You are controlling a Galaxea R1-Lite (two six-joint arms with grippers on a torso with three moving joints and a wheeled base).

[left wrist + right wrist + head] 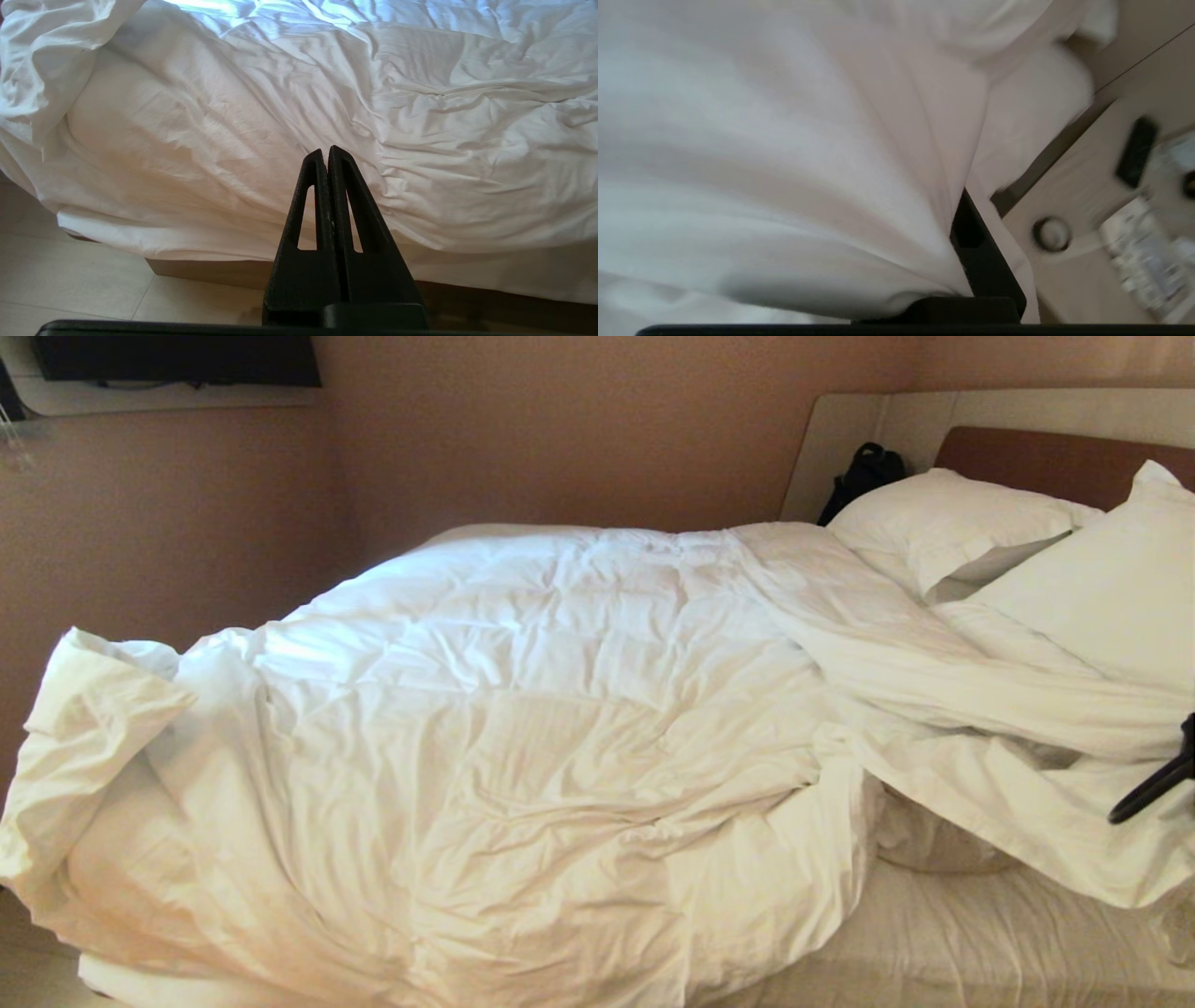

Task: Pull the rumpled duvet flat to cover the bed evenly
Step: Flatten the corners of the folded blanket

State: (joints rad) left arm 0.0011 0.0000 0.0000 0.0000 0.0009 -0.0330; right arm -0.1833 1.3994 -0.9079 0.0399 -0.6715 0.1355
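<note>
A pinkish-brown wall [579, 429] backs the bed [1055, 462] in the head view, with a dark screen [177, 359] at the upper left of the frame. The duvet [523, 737] lies rumpled across the left and centre, one corner bunched up at the left edge, and a long fold runs toward the lower right. Two pillows [943, 523] rest at the upper right against the brown headboard, a black bag [864, 476] beside them. Bare sheet [980, 943] shows at the lower right. The right gripper [1153, 784] enters at the right edge, touching the duvet's fold.

In the left wrist view the left gripper [328, 154] sits low in the centre, jaws pressed together with nothing between them, hanging in front of the duvet [420, 140] that drapes over the bed's side. Pale floor tiles [70, 275] fill the lower left.

The right wrist view is blurred. The right gripper [971, 238] has its jaws clamped on the duvet [784, 163], whose cloth fans out across most of the frame. A bedside surface [1083, 186] with small items, too blurred to identify, lies at the right.
</note>
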